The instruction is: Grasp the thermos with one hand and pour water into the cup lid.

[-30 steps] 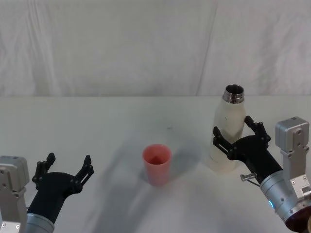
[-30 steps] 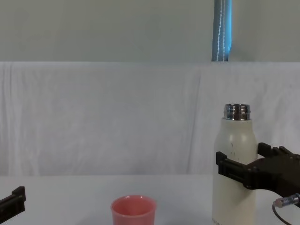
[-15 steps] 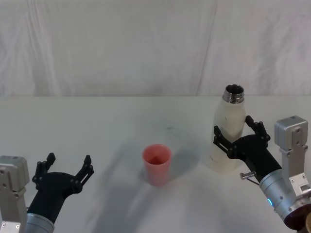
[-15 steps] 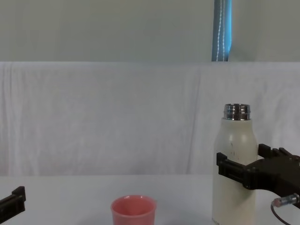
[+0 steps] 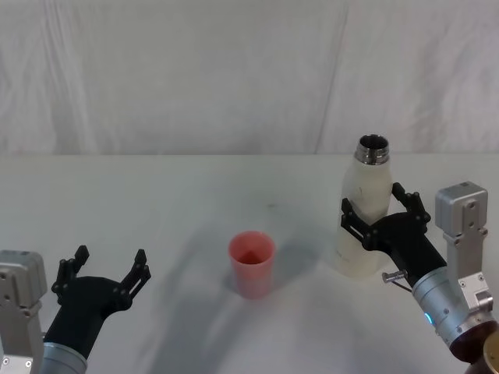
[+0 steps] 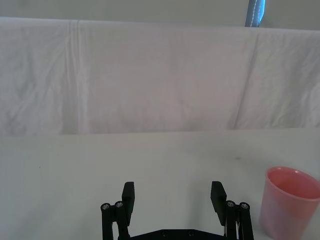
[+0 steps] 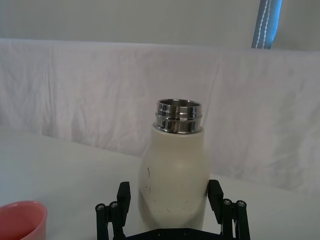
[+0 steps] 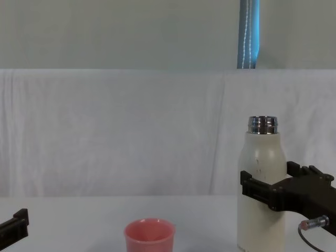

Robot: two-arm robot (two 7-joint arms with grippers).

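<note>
The right hand (image 5: 382,216) sat open around the thermos (image 5: 365,204), one black blocky finger on either flank of the body, about mid-height. From the right wrist view the fingers (image 7: 123,199) looked not yet closed on the cream shell, jaws spread wider than the bottle. The thermos (image 7: 176,176) stood upright between them: matte, rounded at the shoulders, flecked with small dark scuffs, and topped by a shiny threaded steel neck with an open mouth. The chest view gave the side profile, with the thermos (image 8: 261,186) rising well above the hand (image 8: 283,190) open around it.

Off to that hand's left stood the cup lid (image 5: 251,263), a small pink round cup with slightly tapered sides and a plain rim, open end up, well apart from the bottle. The head view looked down into it; the chest view caught just the upper part of the cup lid (image 8: 149,234).

The left hand (image 5: 105,272) rested low at the near left, fingers spread wide with nothing between them. Its wrist view showed the two fingertips (image 6: 128,192) over bare surface, with the cup lid (image 6: 291,201) ahead and off to one side.

The table (image 5: 156,210) was plain white and smooth. Behind it hung a wrinkled white cloth backdrop (image 5: 195,78), and the chest view picked up a blue vertical strip (image 8: 249,34) above the cloth.
</note>
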